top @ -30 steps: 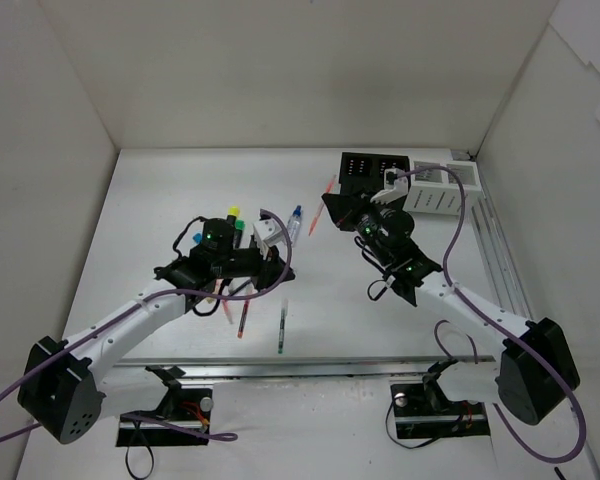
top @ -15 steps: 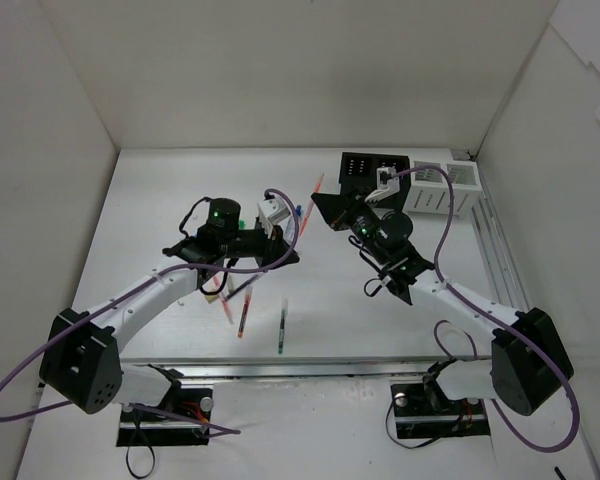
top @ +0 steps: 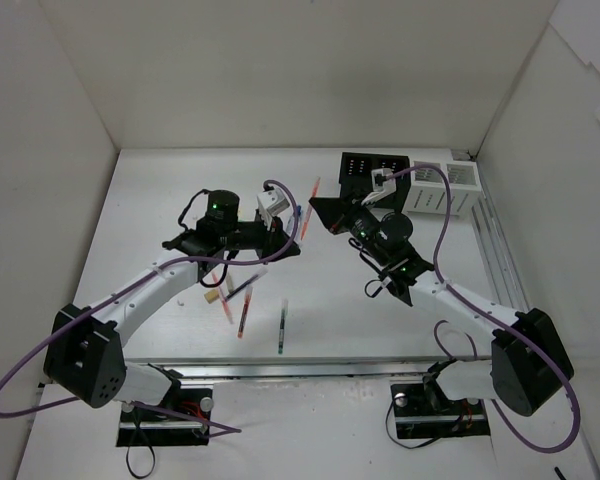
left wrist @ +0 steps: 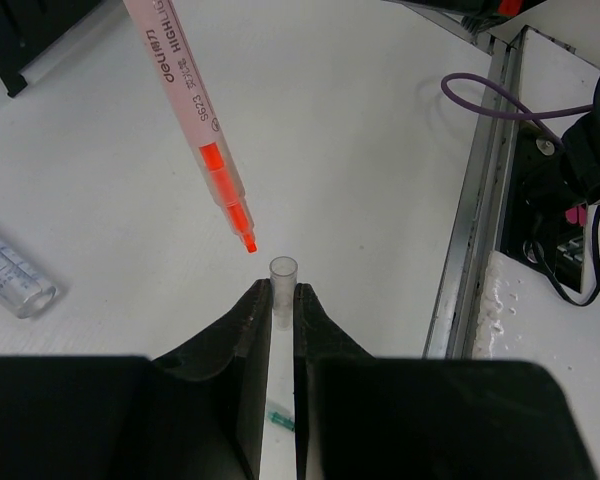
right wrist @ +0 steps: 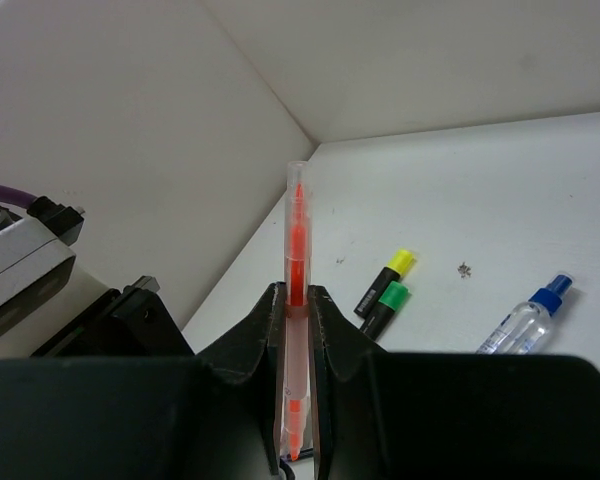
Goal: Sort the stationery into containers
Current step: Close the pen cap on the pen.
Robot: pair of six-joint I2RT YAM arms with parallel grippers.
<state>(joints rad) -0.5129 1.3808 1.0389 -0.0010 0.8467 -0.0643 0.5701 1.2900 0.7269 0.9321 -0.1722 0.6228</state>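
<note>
Nearest the arm bases, a thin dark pen with a green end [top: 282,330] and a thin red pen [top: 243,318] are lying loose on the white table [top: 160,200]. A small tan eraser [top: 211,295] is sitting just to their left.

Farther in, the left gripper [left wrist: 282,300] is hanging over the middle of the table. Its 2 fingers are pressing together on a short clear plastic cap [left wrist: 282,270], which is sticking out past the fingertips with its open mouth showing.

Just beyond the cap and not touching it, the orange tip of an orange highlighter with a clear pinkish barrel [left wrist: 195,100] is pointing toward it at a slant. The right gripper [right wrist: 296,293] is facing the left one and clamping this highlighter along its barrel, holding it in the air outside every container.

On the table below, 2 black highlighters, 1 with a yellow cap [right wrist: 390,275] and 1 with a green cap [right wrist: 383,308], are lying side by side. A clear bottle with a blue cap [right wrist: 525,320] is lying near them.

At the far side, right of centre, a black perforated organiser with 2 compartments [top: 372,168] is standing. 2 white perforated square bins [top: 435,192] are sitting just beside it on its right.
</note>
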